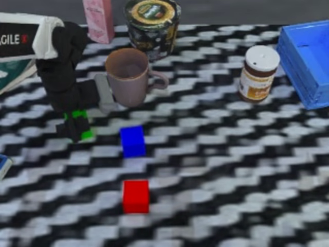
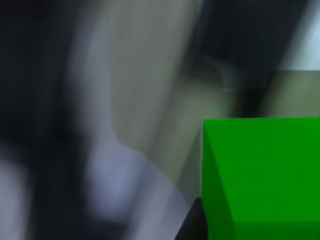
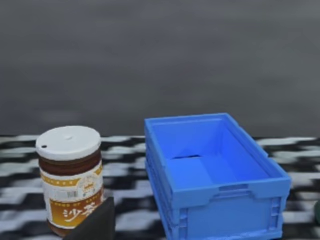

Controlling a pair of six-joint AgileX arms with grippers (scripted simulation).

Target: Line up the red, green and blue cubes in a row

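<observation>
Left arm down on the green cube, the blue and red ones lying free on the patterned counter [image 1: 231, 170].

Biggest thing here is the blue crate [image 1: 307, 60] at the right edge, then the left arm reaching in from the upper left, a dark tub [image 1: 152, 24] and a pink carton [image 1: 98, 19] at the back, a brown mug [image 1: 129, 77] just right of the arm, and a white-lidded jar [image 1: 258, 73] beside the crate. The left gripper [image 1: 77, 125] is clamped on the green cube [image 1: 79, 123], at the counter's left. The blue cube [image 1: 133, 141] lies near it to the right, the red cube [image 1: 135, 196] nearer the front, apart from it. Whether the right gripper [image 3: 95, 222] is apart or together, I cannot tell.
</observation>
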